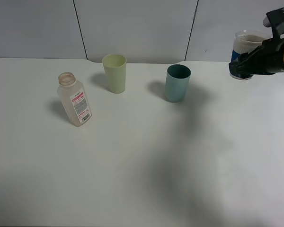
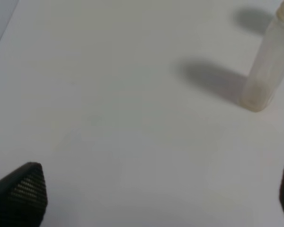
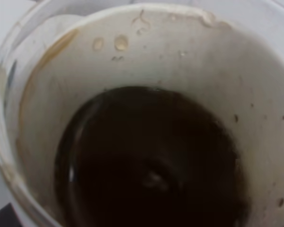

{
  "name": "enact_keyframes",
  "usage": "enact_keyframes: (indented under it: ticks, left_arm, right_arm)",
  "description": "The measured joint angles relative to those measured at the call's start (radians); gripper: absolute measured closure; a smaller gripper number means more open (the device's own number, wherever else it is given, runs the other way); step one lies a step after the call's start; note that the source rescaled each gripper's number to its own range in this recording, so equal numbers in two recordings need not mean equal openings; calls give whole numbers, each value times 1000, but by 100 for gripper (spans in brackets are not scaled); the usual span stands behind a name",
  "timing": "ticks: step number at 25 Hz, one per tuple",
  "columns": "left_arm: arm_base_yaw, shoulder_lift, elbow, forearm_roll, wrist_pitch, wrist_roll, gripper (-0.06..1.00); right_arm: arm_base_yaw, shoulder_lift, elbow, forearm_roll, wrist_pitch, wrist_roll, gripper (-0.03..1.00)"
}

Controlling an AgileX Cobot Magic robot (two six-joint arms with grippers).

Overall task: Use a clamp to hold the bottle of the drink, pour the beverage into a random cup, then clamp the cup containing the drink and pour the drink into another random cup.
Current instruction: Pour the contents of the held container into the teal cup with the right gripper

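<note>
A clear, uncapped bottle [image 1: 75, 101] with a red-and-white label stands at the left of the table and looks empty. It also shows in the left wrist view [image 2: 267, 66]. A pale green cup [image 1: 115, 73] and a teal cup [image 1: 177, 83] stand upright behind the middle. My left gripper [image 2: 156, 198] is open and empty over bare table, well short of the bottle. It is out of the exterior view. My right gripper [image 1: 240, 68] is at the far right, clasped round a white-and-blue cup [image 1: 248, 45]. The right wrist view shows dark liquid [image 3: 151, 165] in this cup.
The white table [image 1: 142, 165] runs wide, with a large soft shadow across its front middle. A grey panelled wall [image 1: 137, 28] stands behind the table's back edge.
</note>
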Motion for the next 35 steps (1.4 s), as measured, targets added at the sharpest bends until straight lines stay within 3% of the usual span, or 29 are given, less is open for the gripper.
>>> enact_keyframes:
  ticks: [2,3,6,18,35]
  left_arm:
    - [0,0,0,0,0,0,-6]
    - [0,0,0,0,0,0,-6]
    - [0,0,0,0,0,0,-6]
    - [0,0,0,0,0,0,-6]
    - [0,0,0,0,0,0,-6]
  right_arm:
    - [33,23,-47,-154,52,148,96]
    - [74,47,-92,-288,95,270,96]
    - [136,85,-144,-408,160,367,96]
    - [313,206,-248,-474,301,382,96]
    - [401,221,-273,-470,466,311,96]
